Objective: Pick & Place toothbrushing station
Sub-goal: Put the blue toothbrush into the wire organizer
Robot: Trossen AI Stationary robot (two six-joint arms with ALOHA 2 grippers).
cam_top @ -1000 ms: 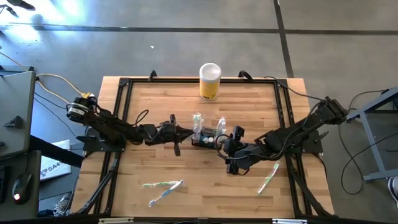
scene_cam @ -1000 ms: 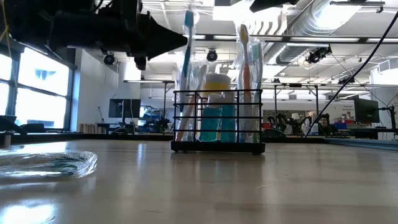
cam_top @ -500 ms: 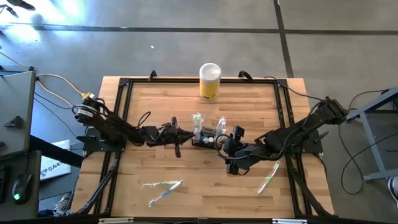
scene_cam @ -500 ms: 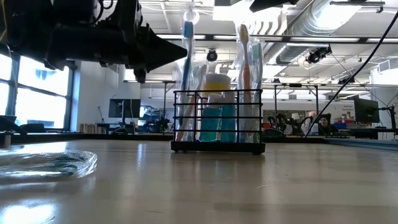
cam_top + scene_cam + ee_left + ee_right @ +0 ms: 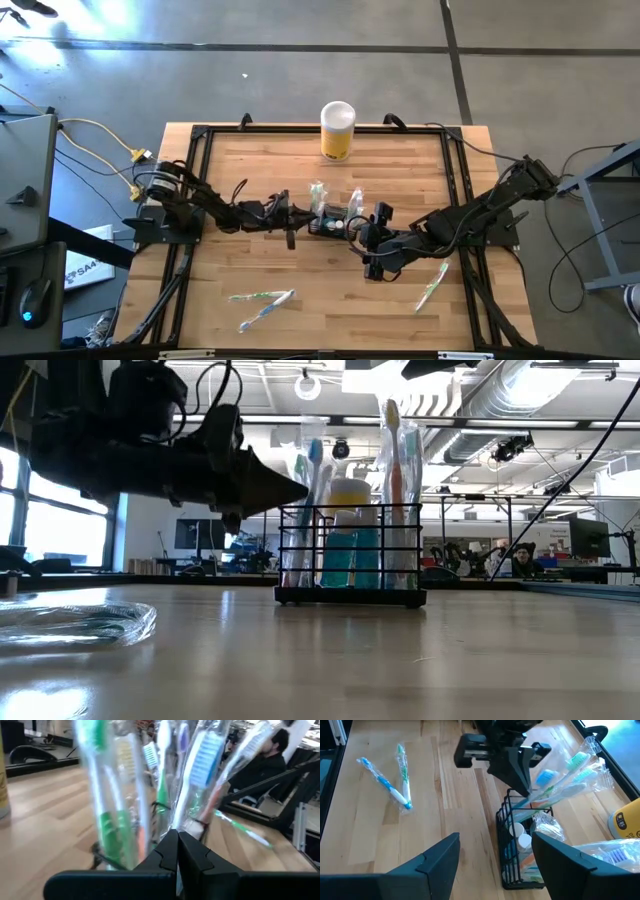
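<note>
Toothbrushing station [image 5: 331, 222] sits between grippers; no legible writing.

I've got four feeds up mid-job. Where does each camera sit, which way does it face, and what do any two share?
High view: above the table, straight down; both arms, left gripper shut beside the caddy, right gripper open.
Low view: table-top height, level across; the left arm's shut gripper at the caddy.
Left wrist view: behind its own shut fingers, facing wrapped toothbrushes.
Right wrist view: past its open fingers toward the caddy.
Shared: all show the caddy's toothbrushes.
</note>
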